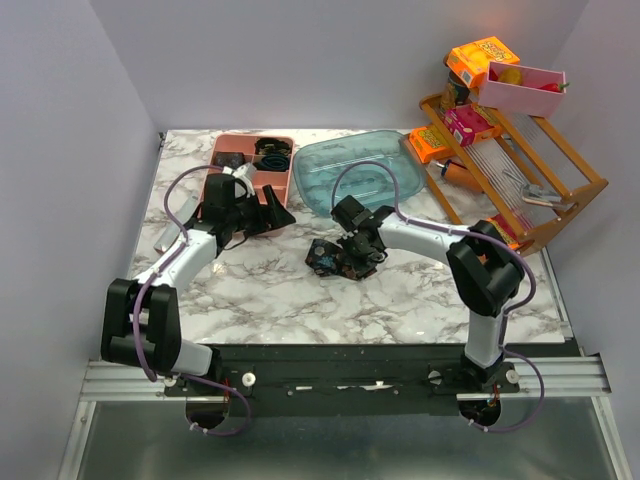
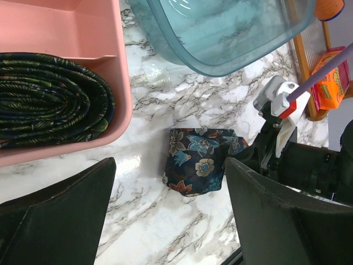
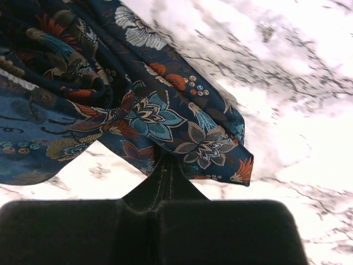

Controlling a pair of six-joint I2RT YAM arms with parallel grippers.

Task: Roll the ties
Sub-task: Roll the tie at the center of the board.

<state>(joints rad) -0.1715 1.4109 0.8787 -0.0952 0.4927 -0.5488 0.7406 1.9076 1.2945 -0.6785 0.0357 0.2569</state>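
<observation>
A navy floral tie (image 1: 335, 258) lies bunched on the marble table at the middle. It also shows in the left wrist view (image 2: 197, 160) and fills the top left of the right wrist view (image 3: 127, 105). My right gripper (image 1: 352, 252) (image 3: 165, 165) is shut, its fingertips pinching a fold of this tie. My left gripper (image 1: 255, 212) (image 2: 168, 212) is open and empty, near the pink tray, left of the tie and apart from it. A rolled dark tie (image 2: 49, 99) sits in the pink tray (image 1: 225, 160) (image 2: 118, 72).
A teal plastic bin (image 1: 355, 170) (image 2: 220, 33) stands behind the tie. A wooden rack (image 1: 520, 180) with orange and pink boxes stands at the back right. A grey object (image 1: 168, 234) lies by the table's left edge.
</observation>
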